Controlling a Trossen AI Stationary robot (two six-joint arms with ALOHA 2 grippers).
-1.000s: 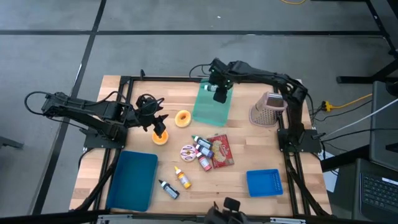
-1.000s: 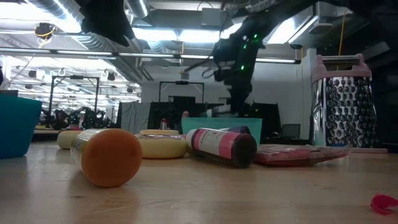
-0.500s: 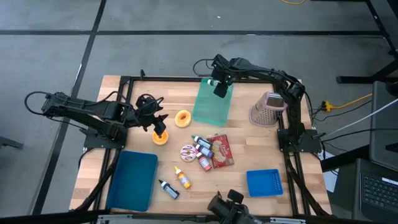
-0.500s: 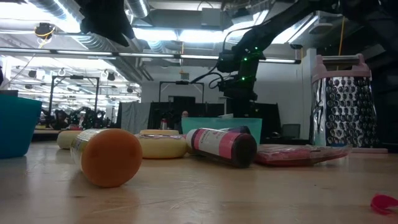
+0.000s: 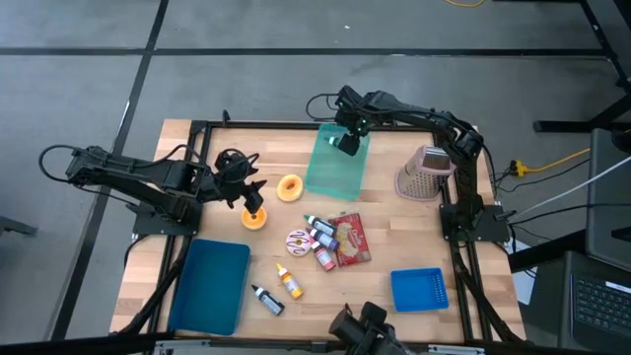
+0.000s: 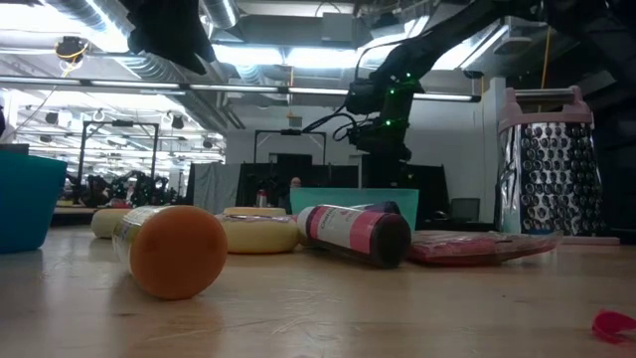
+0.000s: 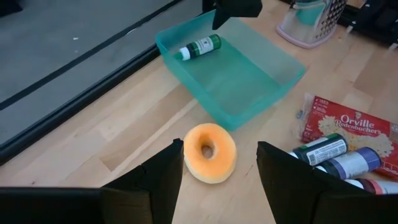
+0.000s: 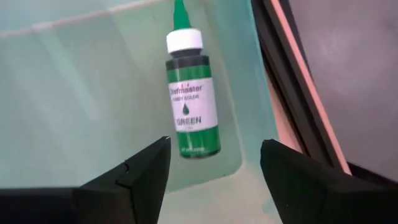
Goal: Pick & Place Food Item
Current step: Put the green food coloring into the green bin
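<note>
Right gripper (image 8: 214, 165) over far end of teal bin (image 5: 335, 168), shifted slightly from a second ago; jaws now spread wide, empty. Green food-colouring bottle (image 8: 191, 102) released, lying flat in bin corner. Left gripper (image 7: 217, 168) unmoved above donut (image 7: 209, 152), jaws wide, empty.

Grey floor (image 5: 89, 39) crossed by dark seams surrounds the wooden table (image 5: 394, 237). Beyond it, ceiling lights (image 6: 268, 55) glow over silver ducts (image 6: 109, 60)
</note>
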